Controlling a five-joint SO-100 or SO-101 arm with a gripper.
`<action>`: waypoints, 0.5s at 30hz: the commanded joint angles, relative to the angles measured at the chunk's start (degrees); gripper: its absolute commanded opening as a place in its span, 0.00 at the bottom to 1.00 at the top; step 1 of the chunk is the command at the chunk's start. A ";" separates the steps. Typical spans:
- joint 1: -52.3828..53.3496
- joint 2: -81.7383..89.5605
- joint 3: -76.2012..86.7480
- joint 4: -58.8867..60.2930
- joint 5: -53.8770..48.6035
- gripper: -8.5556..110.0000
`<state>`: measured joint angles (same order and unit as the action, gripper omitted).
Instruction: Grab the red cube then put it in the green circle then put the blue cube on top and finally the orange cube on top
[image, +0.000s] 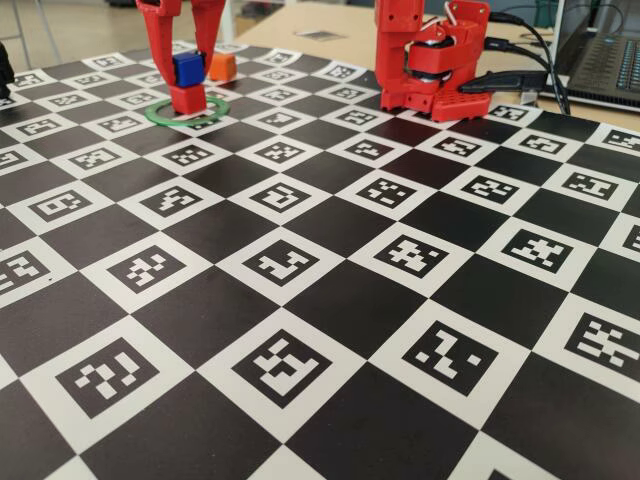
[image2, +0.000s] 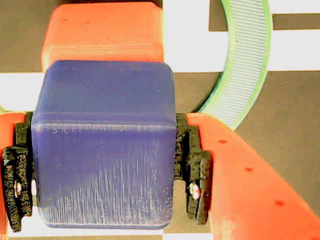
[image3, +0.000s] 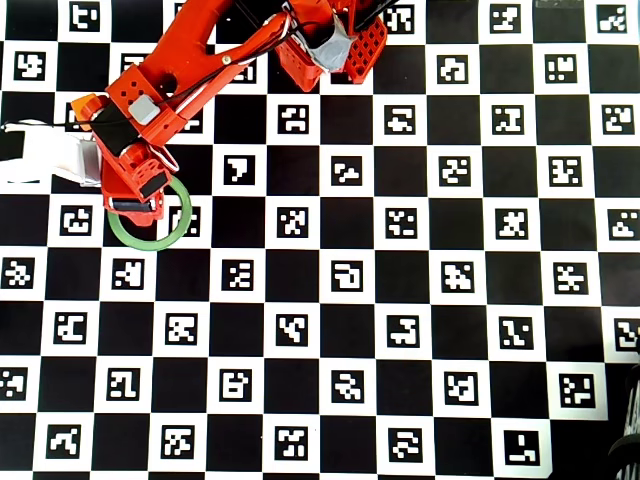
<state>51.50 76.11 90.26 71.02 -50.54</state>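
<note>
While its pads clamp the blue cube (image2: 102, 150), the tool (image2: 105, 165) hovers (over red cube (image2: 102, 32)).

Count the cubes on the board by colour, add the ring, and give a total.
Red cube: 1
Blue cube: 1
Orange cube: 1
Green ring: 1
Total: 4

Red cube (image2: 102, 37): near part hidden behind blue cube (image2: 102, 145) in wrist view. Green circle (image2: 245, 65): only one curved piece shows there, rest cut off. Overhead view: arm (image3: 150, 110) covers cubes. Orange cube (image: 221, 67): partly behind gripper finger in fixed view.
</note>
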 joint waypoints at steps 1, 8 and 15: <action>-0.70 5.01 -0.44 -1.05 0.53 0.10; -0.70 5.01 -0.18 -1.49 0.70 0.10; -0.79 5.01 0.53 -2.46 1.05 0.10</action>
<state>51.50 76.11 91.23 69.08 -49.75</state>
